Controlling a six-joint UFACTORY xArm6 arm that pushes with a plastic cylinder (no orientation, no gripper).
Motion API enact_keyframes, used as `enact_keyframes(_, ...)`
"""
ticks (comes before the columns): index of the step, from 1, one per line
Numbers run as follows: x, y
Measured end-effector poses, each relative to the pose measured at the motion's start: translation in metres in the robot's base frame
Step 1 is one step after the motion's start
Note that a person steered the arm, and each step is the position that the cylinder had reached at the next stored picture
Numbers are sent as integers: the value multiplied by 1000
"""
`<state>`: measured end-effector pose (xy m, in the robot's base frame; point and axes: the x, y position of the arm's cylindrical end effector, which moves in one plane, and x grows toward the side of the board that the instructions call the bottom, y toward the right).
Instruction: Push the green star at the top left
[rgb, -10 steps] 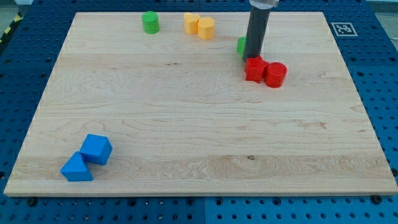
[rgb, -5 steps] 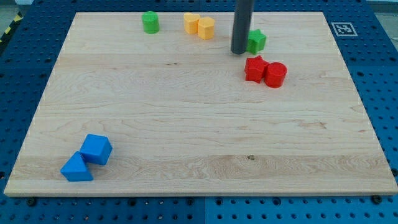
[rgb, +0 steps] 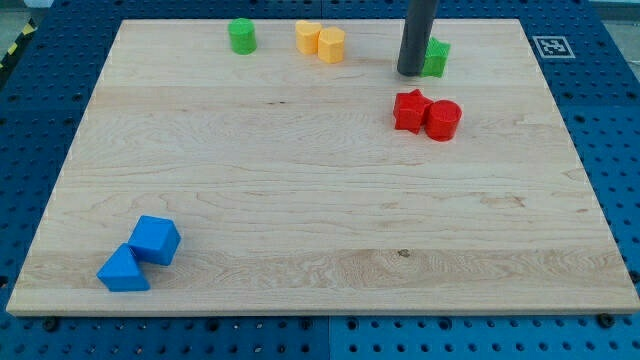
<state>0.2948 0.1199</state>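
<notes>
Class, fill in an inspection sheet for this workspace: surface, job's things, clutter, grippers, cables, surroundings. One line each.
Surface: wooden board, flat, light grain.
Job's things: green star near the view's top, right of centre, partly hidden by the rod.
Clutter: green cylinder; two yellow blocks touching; red star against red cylinder; two blue blocks touching, bottom left.
Grippers: none; my tip sits against the green star's left side.
Cables: nothing seen.
Surroundings: blue perforated table; marker tag.

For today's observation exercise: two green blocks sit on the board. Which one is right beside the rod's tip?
The green star, near the view's top right, just right of my tip. The other, a green cylinder, sits far off toward the top left.
</notes>
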Motion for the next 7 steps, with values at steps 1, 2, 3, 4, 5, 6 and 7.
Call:
enact_keyframes(1, -11, 18)
enact_keyframes(2, -11, 44)
enact_keyframes(3, -11, 51)
enact_keyframes(4, 6, 51)
enact_keyframes(5, 19, 65)
enact_keyframes(6, 19, 79)
enact_keyframes(7, 16, 80)
